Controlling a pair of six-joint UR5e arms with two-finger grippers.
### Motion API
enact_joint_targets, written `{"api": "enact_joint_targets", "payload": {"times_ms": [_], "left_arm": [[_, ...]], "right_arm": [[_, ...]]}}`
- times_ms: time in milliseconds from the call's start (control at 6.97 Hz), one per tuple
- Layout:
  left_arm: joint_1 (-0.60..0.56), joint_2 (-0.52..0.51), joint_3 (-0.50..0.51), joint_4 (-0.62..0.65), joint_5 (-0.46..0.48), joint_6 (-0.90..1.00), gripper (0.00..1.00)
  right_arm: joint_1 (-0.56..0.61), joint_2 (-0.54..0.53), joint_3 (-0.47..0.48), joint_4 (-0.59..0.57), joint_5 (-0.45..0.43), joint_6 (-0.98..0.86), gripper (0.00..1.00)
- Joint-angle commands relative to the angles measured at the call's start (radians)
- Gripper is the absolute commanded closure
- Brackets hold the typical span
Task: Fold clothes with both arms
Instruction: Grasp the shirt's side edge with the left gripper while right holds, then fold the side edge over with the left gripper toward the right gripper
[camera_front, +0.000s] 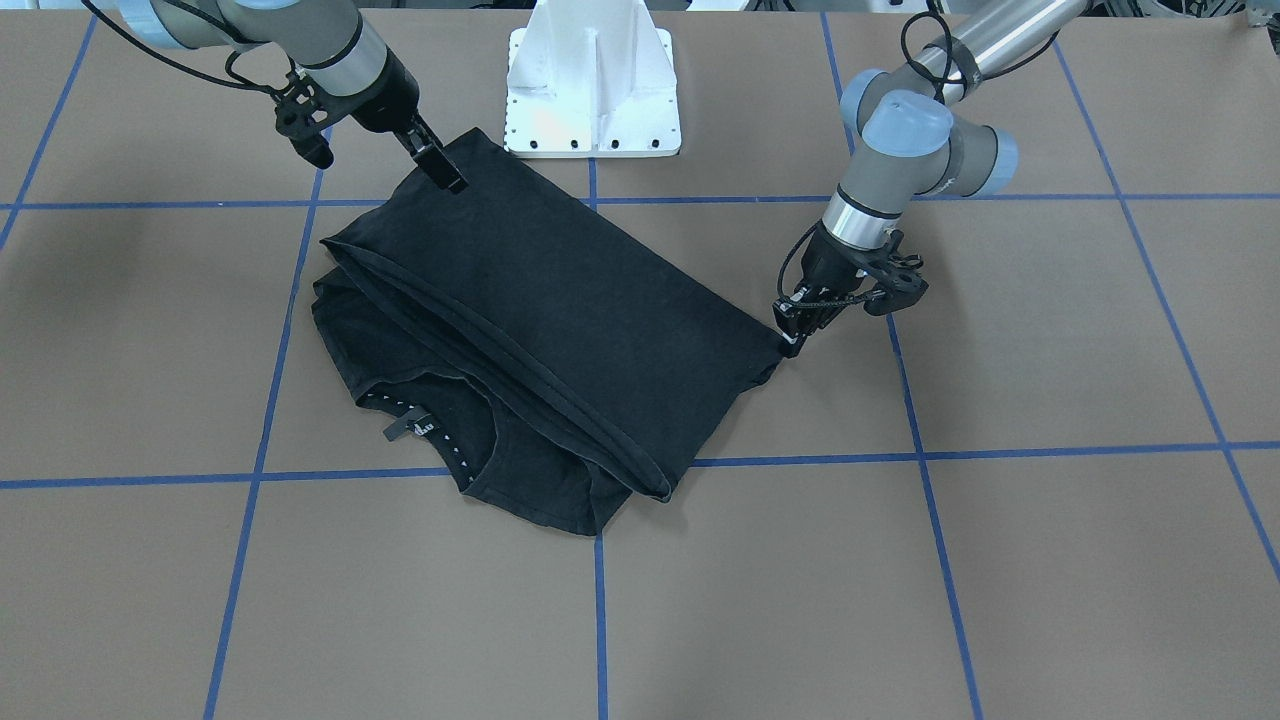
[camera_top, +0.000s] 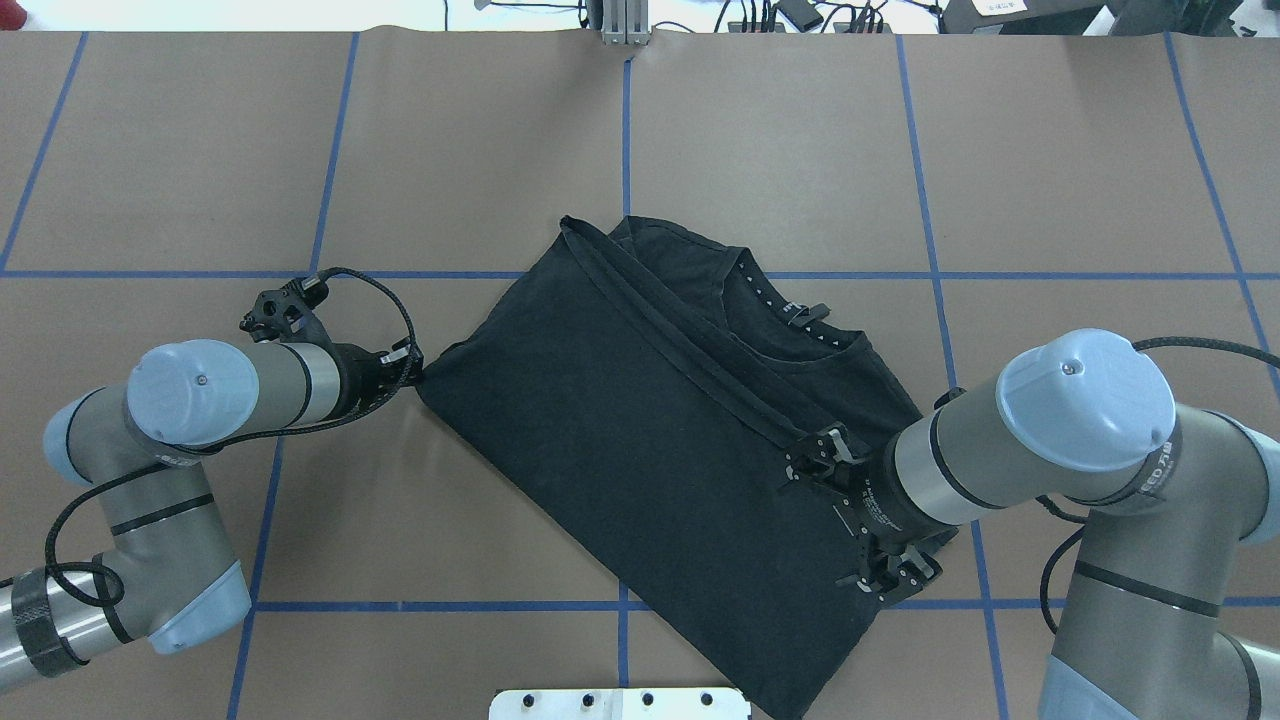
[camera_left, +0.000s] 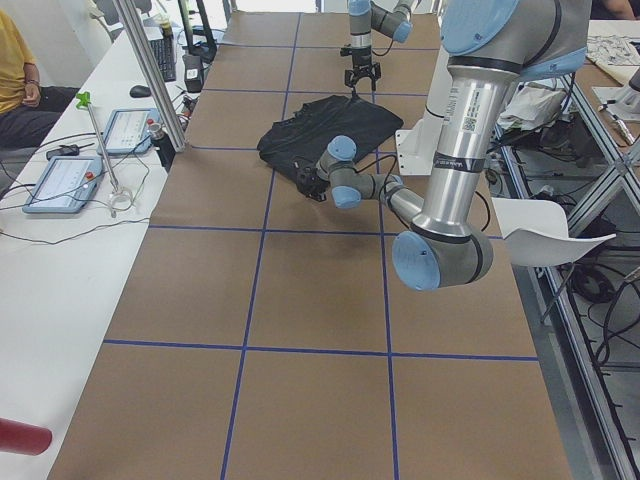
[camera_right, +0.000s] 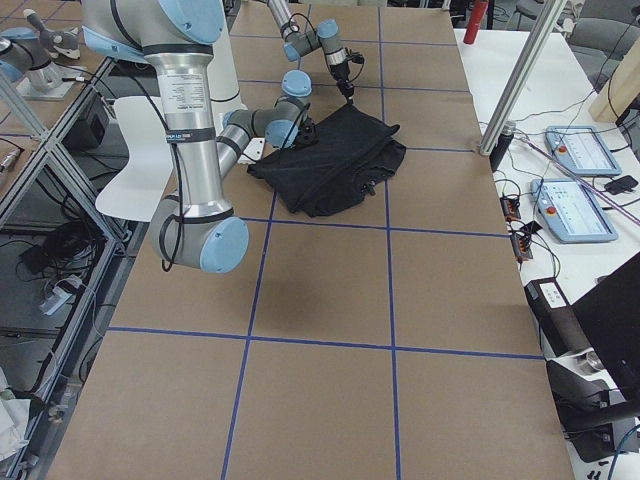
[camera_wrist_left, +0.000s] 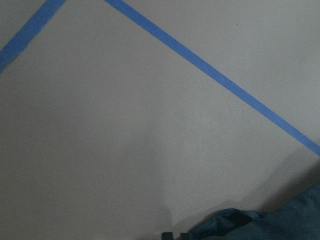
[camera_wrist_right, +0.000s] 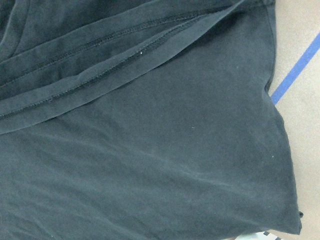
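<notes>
Overhead view, read left to right.

The left arm (camera_top: 200, 400) was seen entering from the lower left, with its wrist held low and pointing steeply down at the desk (camera_top: 450, 150). The left fingers (camera_front: 795, 325) were noted as closed together on the left corner of the T-shirt (camera_top: 620, 440), where the cloth was drawn to a point. In the left wrist view only bare desk, blue tape lines (camera_wrist_left: 210, 70) and a sliver of dark cloth at the lower edge were recorded.

The T-shirt was located at mid-desk, set diagonally across the taped grid and just ahead of the white mounting base (camera_front: 592, 80). It was found doubled over on itself. A plain black upper layer was observed, its stitched hem (camera_top: 690, 340) running diagonally and stopping short of the collar (camera_top: 790, 335). The collar, with its white dots and a small label (camera_top: 806, 314), lay uncovered on the far side.

The right fingers (camera_front: 440, 165) were seen in the front-facing view as one narrow bar, held open above the T-shirt's right-hand edge near the corner closest to the base. In the overhead view they were visible, spread apart. The right arm (camera_top: 1080, 420) was seen entering from the lower right. The right wrist view was filled with black fabric and hem.
</notes>
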Motion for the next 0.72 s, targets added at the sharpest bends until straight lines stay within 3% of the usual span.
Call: {"api": "enact_joint_targets", "payload": {"times_ms": [0, 431, 574], "left_arm": [[-0.001, -0.006, -0.015, -0.001, -0.006, 0.003, 1.00], [-0.111, -0.113, 0.023, -0.001, -0.011, 0.115, 1.00], [-0.168, -0.186, 0.092, -0.002, -0.014, 0.150, 1.00]], "right_arm": [[0.003, 0.000, -0.001, 0.000, -0.002, 0.000, 0.00], [0.025, 0.000, 0.000, 0.001, 0.000, 0.000, 0.00], [0.038, 0.000, 0.000, 0.001, -0.003, 0.000, 0.00]]}}
